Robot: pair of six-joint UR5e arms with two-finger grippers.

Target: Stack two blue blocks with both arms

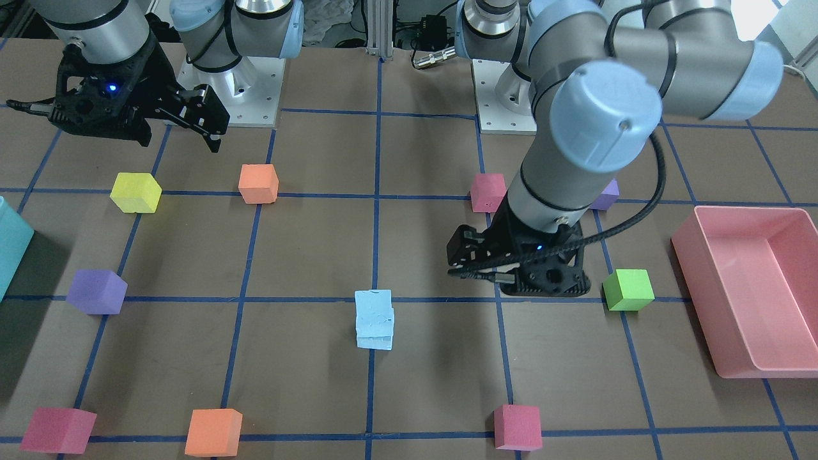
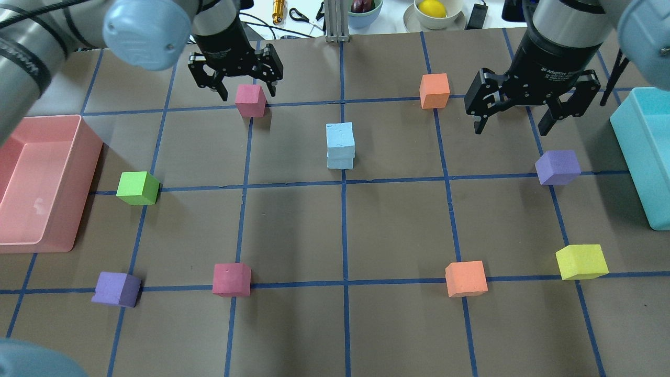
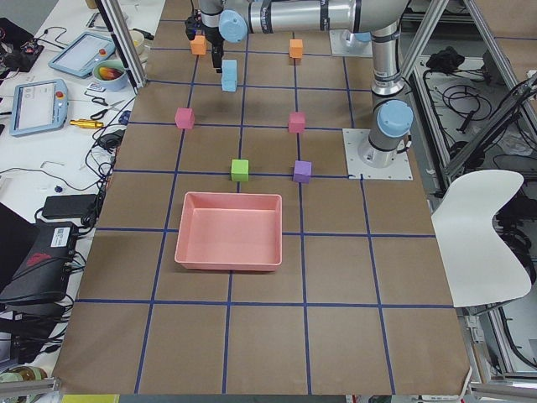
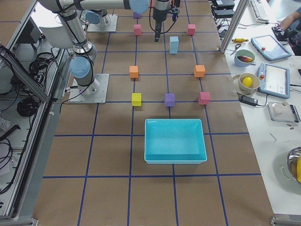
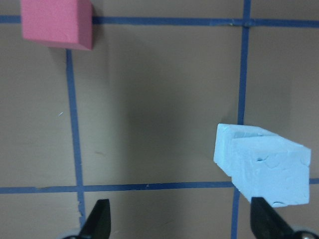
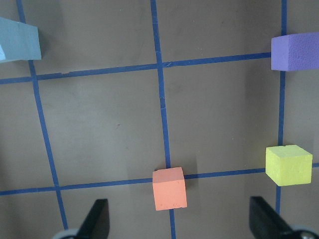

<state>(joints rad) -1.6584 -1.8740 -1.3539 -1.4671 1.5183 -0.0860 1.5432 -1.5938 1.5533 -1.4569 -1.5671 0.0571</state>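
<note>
Two pale blue blocks are stacked at the table's middle: the upper block [image 2: 340,136] sits on the lower block [image 2: 340,160], slightly offset. The stack also shows in the front view [image 1: 374,318] and the left wrist view [image 5: 263,163]. My left gripper [image 2: 235,88] is open and empty, raised beyond and to the left of the stack, over bare table. My right gripper [image 2: 528,116] is open and empty, raised well to the right of the stack. Neither gripper touches the blocks.
A pink bin [image 2: 42,183] stands at the left edge and a teal bin [image 2: 646,152] at the right. Green [image 2: 137,188], purple [image 2: 558,167], yellow [image 2: 581,261], orange [image 2: 434,90] and other cubes sit scattered at grid crossings.
</note>
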